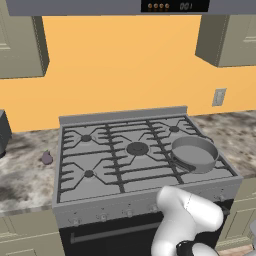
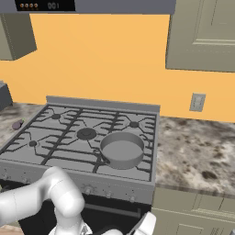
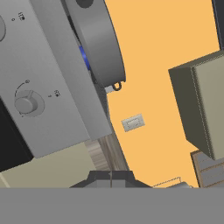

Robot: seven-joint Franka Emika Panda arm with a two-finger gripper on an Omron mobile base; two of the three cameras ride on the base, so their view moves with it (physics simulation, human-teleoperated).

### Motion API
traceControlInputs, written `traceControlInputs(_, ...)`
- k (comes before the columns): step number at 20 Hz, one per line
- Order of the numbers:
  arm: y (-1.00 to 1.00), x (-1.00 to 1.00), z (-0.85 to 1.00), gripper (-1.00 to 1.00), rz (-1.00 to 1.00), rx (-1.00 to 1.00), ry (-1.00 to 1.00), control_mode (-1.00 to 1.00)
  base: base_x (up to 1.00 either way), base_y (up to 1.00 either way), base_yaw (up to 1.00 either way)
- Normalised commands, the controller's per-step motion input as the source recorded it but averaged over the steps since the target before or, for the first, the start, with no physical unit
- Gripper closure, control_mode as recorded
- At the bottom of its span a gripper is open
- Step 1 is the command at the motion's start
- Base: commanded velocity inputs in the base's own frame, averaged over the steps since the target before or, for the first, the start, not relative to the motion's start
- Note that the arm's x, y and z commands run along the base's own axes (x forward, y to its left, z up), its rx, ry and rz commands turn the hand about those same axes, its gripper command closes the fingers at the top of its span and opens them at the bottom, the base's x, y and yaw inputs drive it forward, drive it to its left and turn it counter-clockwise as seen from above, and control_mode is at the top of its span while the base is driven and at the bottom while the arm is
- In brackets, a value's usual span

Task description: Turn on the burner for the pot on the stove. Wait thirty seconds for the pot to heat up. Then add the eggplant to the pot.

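The wide grey gas stove (image 1: 145,192) with five burners and dark cast grates is seen between two stretches of mottled stone counter (image 1: 25,180). The shallow round grey metal pot (image 1: 194,153) with low straight walls is set on the near right grate, its short dark handle turned toward the middle of the stove. In the hand view, a blue glow (image 3: 84,57) is seen under the pot's base, which suggests that the burner beneath it is already lit; the burner cap itself is hidden by the pot.

The small dull purple eggplant (image 1: 46,158) lies on the counter just left of the stove, well apart from the pot, with the whole cooktop between them. It is also made out at the left edge of the right base view (image 2: 17,125).

The white arm is folded low in front of the oven door, and the hand camera is pointed up past a round front knob (image 3: 25,104) toward the orange wall. Whether the fingers are spread or closed cannot be told from these views.

The eggplant is judged to be light, smooth-skinned and rounded, firm enough not to be crushed yet likely to slip or roll under a poor pinch. It would best be taken across its widest middle, from above, with the stem tip left free. A moderate squeeze should suffice. The pot is likely heavy and stable enough to receive it without shifting.
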Motion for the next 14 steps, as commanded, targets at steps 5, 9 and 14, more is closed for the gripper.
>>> traceControlInputs(5,0.0,0.0,0.0,1.0,0.0,0.0,0.0,-1.0,0.0,0.0,0.0)
traceControlInputs(9,0.0,0.0,0.0,1.0,0.0,0.0,0.0,-1.0,0.0,0.0,0.0)
traceControlInputs(14,0.0,0.0,0.0,1.0,0.0,0.0,0.0,-1.0,0.0,0.0,0.0)
